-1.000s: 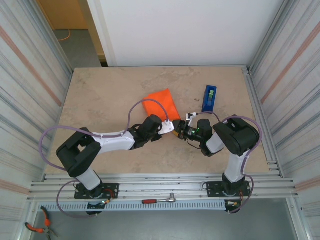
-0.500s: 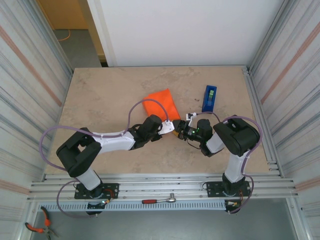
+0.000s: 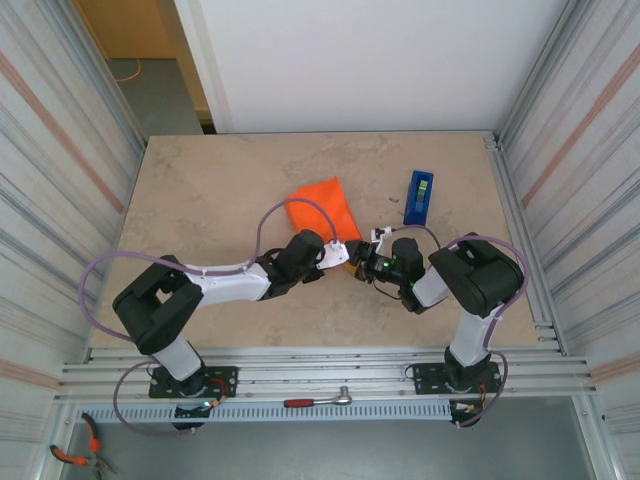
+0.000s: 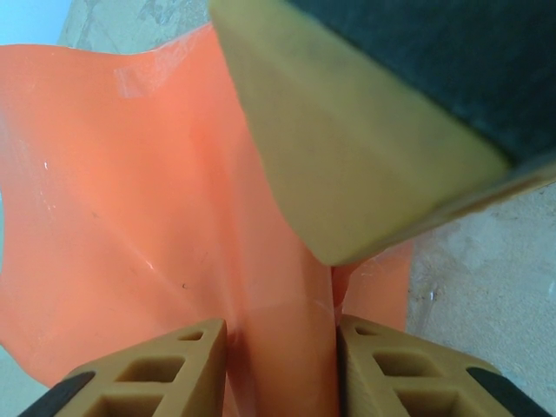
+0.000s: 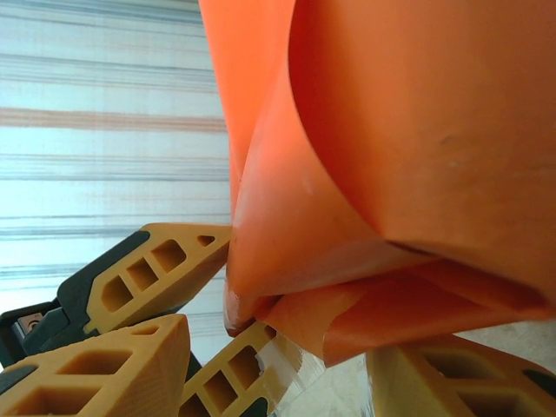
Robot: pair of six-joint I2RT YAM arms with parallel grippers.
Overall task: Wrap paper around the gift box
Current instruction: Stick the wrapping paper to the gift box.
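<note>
The beige marbled counter (image 3: 200, 190) spans the middle of the top view. At its centre lies the thin bright orange sheet of paper (image 3: 318, 206), already folded into a squarish bundle. The small flat gift box is presumably inside it, though you cannot tell box from sheet here. To the right of it, well apart, stands the blue tape dispenser (image 3: 419, 197).

Expect the paper to be light, limp and rather slick. It bows and curls wherever it is unsupported, and a hard pull could tear or crease it. The box should be stiff and light, so it may slide when you tug.

Both hands meet at the bundle's lower right corner. Your left hand (image 3: 343, 250) is part open around a standing fold of paper, which fills the gap between its fingers (image 4: 148, 378) at the bottom of the left wrist view. Your right hand (image 5: 282, 382) is released. Its fingers (image 5: 95, 382) stand wide apart along the bottom of the right wrist view, astride the loose flap and clamping nothing.

Take hold at folded edges near the box, where doubled paper is strongest.
</note>
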